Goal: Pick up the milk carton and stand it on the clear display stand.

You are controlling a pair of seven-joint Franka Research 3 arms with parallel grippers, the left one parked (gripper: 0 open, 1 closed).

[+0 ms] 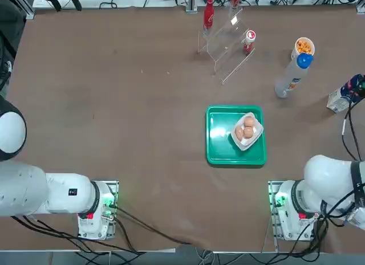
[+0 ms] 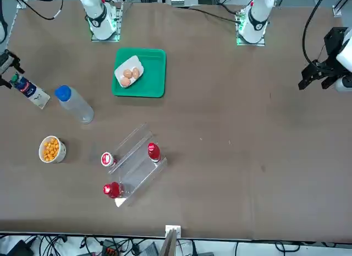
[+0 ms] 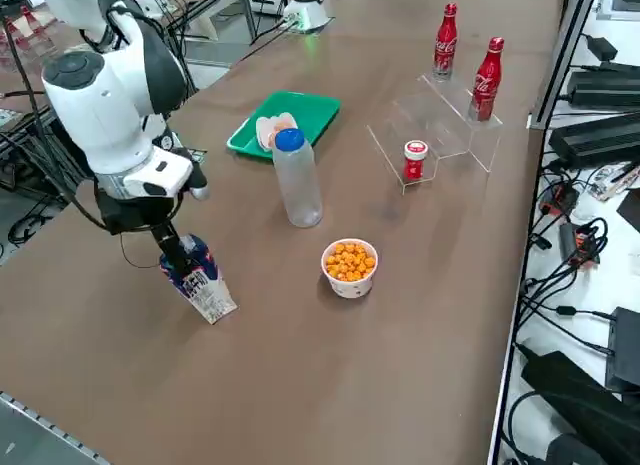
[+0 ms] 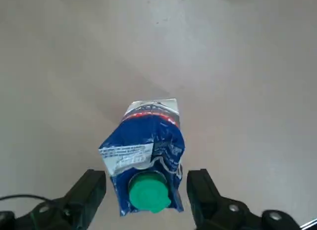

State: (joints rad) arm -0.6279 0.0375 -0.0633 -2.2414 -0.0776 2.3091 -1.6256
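The milk carton (image 1: pixel 340 100), white below and dark blue above with a green cap, stands on the table at the far right edge. My right gripper (image 4: pixel 147 195) is open, with one finger (image 4: pixel 89 188) on each side of the carton's top and a gap at both sides. In the right side view the gripper (image 3: pixel 180 253) sits just over the carton (image 3: pixel 203 285), which looks a little tilted. The clear display stand (image 1: pixel 228 45) is at the far middle of the table, well away from the carton.
Two slim red bottles (image 3: pixel 445 30) and a small red can (image 3: pixel 415 160) occupy the stand. A tall bottle with a blue cap (image 1: pixel 292 77) and a cup of orange snacks (image 1: pixel 304 47) lie between carton and stand. A green tray (image 1: pixel 219 145) holds a dish of eggs.
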